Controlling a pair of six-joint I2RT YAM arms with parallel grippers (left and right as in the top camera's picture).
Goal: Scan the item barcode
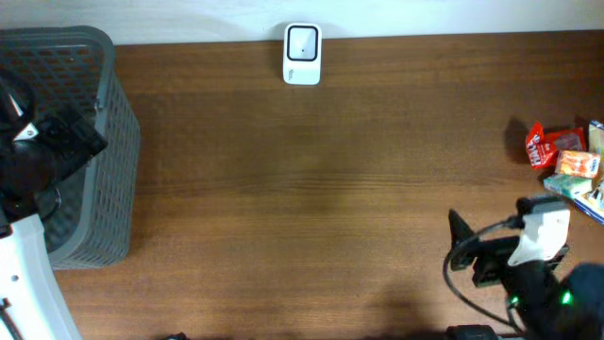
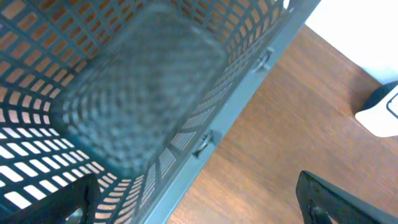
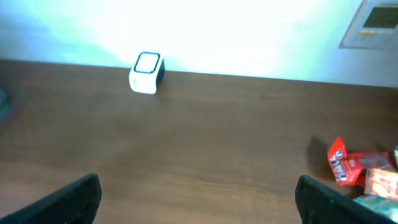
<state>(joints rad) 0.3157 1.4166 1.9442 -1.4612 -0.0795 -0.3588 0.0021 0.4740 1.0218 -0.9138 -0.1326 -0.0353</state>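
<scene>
- Right pincer [image 3: 202,202]: jaws wide, empty, high over bare worktop [image 1: 311,189] at the front right corner.
- In the right wrist view both dark fingers [image 3: 68,199] sit at the bottom edge, with wood grain between them.
- Snack packets [image 1: 566,161]: a small pile at the right edge of the worktop, near the right pincer and apart from it. The red packet [image 1: 538,146] is the leftmost. Barcode not readable.
- Scanner [image 1: 302,55]: a white box, upright at the far edge of the worktop about mid-width, well apart from the packets and both arms.
- Left pincer [image 2: 196,208]: jaws wide, empty, hanging over the basket [image 1: 118,123] at the left end of the worktop.
- The left wrist view looks down into the grey mesh basket. One finger is over its inside, the other over the wood beside its wall.
</scene>
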